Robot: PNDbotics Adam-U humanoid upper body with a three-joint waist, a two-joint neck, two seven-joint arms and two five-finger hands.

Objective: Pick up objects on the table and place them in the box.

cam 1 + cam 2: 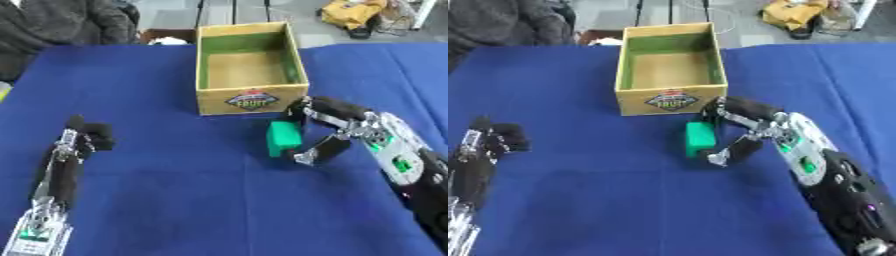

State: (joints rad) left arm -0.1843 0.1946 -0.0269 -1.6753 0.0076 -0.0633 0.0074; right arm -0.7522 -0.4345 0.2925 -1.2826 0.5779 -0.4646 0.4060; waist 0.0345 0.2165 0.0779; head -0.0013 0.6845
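We start with the green block, which is held at or very near the blue tablecloth just in front of the box, near the box's front right corner and below its printed label. Our right hand is curled around that block from the right of it: fingers arch over its top on the side nearer the box, and the thumb comes in low on the side away from the box, so the block sits pinched between them. We cannot tell whether the block has left the cloth yet; it looks to be at or very near the surface. The box itself is open at the top and we see nothing inside it but its bare floor and green inner walls. We judge the step in hand to be the pick-up of this block. The next move calls for lifting it higher than the box's front wall, carrying it over the rim, and letting go above the floor. Well to the left of the box, our left hand hovers idle above the cloth, its fingers curled on nothing.
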